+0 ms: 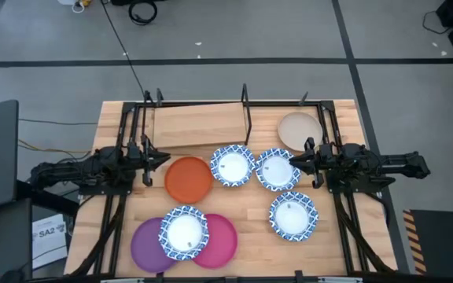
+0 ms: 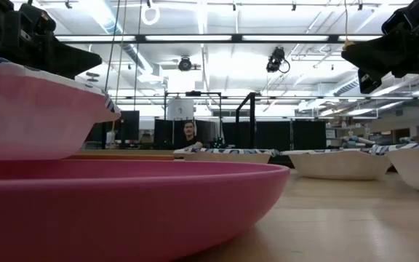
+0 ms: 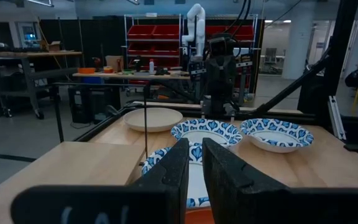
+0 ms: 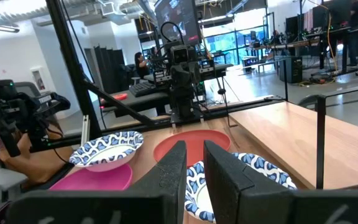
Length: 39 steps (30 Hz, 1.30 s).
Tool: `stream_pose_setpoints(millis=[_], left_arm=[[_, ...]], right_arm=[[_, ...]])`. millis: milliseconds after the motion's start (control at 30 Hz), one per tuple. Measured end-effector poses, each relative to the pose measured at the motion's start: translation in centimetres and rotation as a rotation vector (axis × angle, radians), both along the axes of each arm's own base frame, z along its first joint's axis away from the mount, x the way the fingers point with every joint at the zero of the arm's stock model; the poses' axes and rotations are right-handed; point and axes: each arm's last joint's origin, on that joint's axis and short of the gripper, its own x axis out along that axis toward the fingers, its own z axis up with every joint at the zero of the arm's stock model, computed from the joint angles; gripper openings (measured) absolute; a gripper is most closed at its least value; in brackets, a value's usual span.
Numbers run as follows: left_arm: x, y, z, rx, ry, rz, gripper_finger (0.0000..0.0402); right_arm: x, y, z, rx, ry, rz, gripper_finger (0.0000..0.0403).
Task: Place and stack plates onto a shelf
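The shelf, a light board in a black frame, stands at the table's far side, and the beige plate lies on the tabletop to its right. In front of it the orange plate and three blue-and-white plates rest on the tabletop. A fourth blue-and-white plate lies on the purple and pink plates near the front edge. My left gripper hovers left of the orange plate, shut and empty. My right gripper hovers by the right middle patterned plate, slightly open and empty.
Upright black frames stand at the shelf's ends, and the board is bare. The arms' black base frames run along both table sides. A person sits in the room far beyond the table.
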Motion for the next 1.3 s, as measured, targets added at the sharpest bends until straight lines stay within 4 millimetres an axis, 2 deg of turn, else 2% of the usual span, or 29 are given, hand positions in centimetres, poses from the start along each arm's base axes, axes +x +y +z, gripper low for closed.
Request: stream_pose_setpoints(millis=[533,800,967,1300], left_arm=[[0.0,0.0,0.0,0.000,0.000,0.000,0.0052],[0.0,0.0,0.0,0.000,0.000,0.000,0.0052],[0.0,0.0,0.0,-0.001,0.000,0.000,0.0052],[0.0,0.0,0.0,-0.001,0.000,0.000,0.0052]], right_arm=[[0.0,0.0,0.3,0.006,-0.029,0.001,0.0062],[-0.2,-0.2,1.2,0.084,-0.127,-0.046,0.0069],[-0.4,-0.3,1.8,0.099,-0.199,-0.089,0.0103],[-0.6,-0.7,2.3,0.132,-0.262,-0.224,0.0208]])
